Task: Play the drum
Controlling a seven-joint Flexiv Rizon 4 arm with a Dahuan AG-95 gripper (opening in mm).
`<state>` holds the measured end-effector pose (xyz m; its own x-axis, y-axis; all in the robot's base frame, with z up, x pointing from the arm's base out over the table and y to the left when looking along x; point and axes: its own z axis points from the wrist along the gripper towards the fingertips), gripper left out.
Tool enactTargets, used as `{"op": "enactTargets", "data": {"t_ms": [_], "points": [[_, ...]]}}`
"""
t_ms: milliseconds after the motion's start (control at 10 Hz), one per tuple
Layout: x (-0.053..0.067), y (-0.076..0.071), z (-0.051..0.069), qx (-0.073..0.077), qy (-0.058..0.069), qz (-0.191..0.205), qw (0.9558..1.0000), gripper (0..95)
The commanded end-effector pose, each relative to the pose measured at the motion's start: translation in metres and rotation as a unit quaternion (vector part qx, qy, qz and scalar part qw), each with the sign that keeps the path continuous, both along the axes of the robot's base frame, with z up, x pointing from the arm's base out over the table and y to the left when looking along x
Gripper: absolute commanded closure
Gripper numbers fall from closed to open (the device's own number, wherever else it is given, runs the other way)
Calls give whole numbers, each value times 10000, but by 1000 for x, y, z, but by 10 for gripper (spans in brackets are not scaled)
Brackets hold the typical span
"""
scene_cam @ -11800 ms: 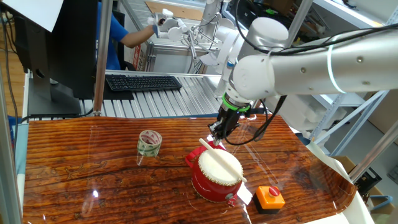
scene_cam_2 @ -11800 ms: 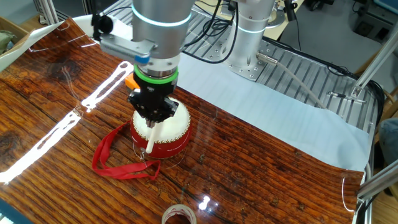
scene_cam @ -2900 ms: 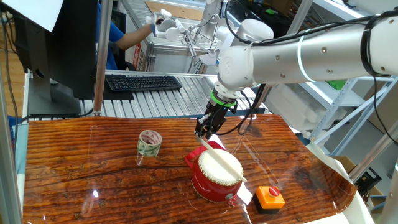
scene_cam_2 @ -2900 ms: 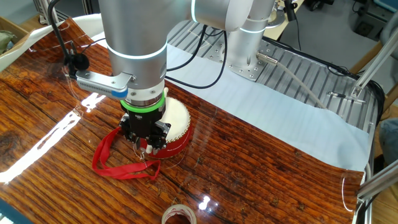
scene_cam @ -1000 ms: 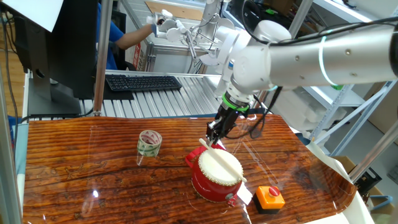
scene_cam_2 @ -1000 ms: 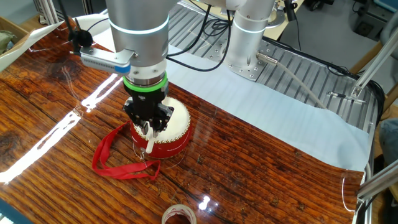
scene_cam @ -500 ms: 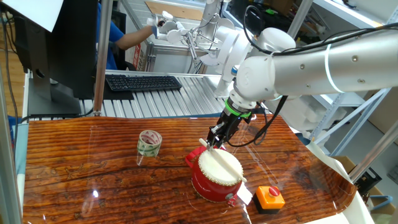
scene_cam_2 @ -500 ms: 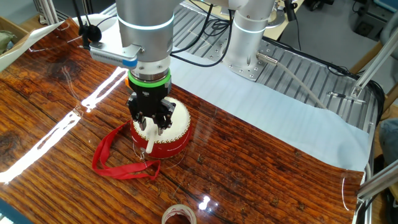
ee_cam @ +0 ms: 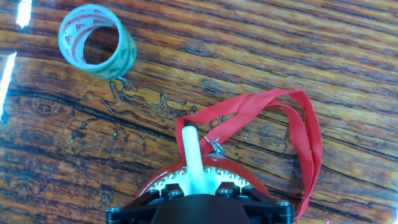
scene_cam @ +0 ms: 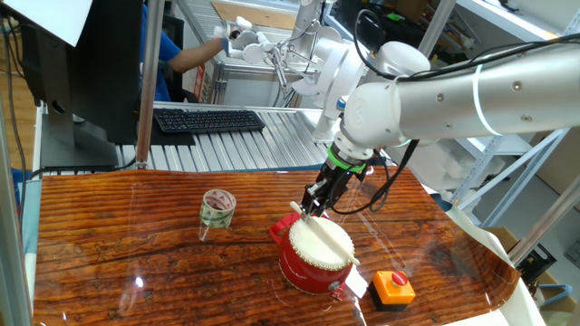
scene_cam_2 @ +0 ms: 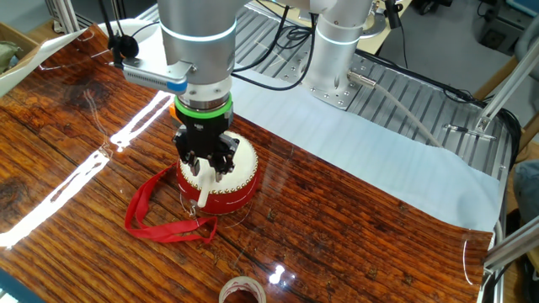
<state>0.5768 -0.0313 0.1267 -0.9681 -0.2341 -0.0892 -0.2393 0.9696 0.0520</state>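
Note:
The red drum (scene_cam: 313, 263) with its cream skin stands on the wooden table; it also shows in the other fixed view (scene_cam_2: 242, 162) and as a studded rim in the hand view (ee_cam: 163, 180). A white stick (scene_cam: 332, 238) lies across the skin, one end sticking out over the rim (scene_cam_2: 202, 195) (ee_cam: 189, 152). My gripper (scene_cam: 313, 206) (scene_cam_2: 205, 171) hangs just over the drum's edge, above that end of the stick. Its fingers stand apart on either side of the stick (ee_cam: 198, 194). It looks open. A red strap (scene_cam_2: 147, 210) (ee_cam: 301, 130) trails from the drum.
A patterned tape roll (scene_cam: 217, 208) (ee_cam: 99, 40) stands left of the drum. An orange button box (scene_cam: 393, 287) sits at the drum's right front. A keyboard (scene_cam: 208, 119) and a person (scene_cam: 181, 50) are behind the table.
Over the last second my gripper has shifted a little toward the drum's middle and lower. Since half a second ago nothing has moved. The stick lies as before.

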Motion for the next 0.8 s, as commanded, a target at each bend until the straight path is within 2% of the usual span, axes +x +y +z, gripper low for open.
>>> {"op": "enactTargets", "data": {"t_ms": [100,200,500,800], "points": [[-2,-2,-1,10,2,0,10000,570],[-5,-3,-1,9,15,1,10000,760],[-15,-4,4,-16,13,1,10000,760],[-19,-6,5,-19,5,0,10000,760]]}}
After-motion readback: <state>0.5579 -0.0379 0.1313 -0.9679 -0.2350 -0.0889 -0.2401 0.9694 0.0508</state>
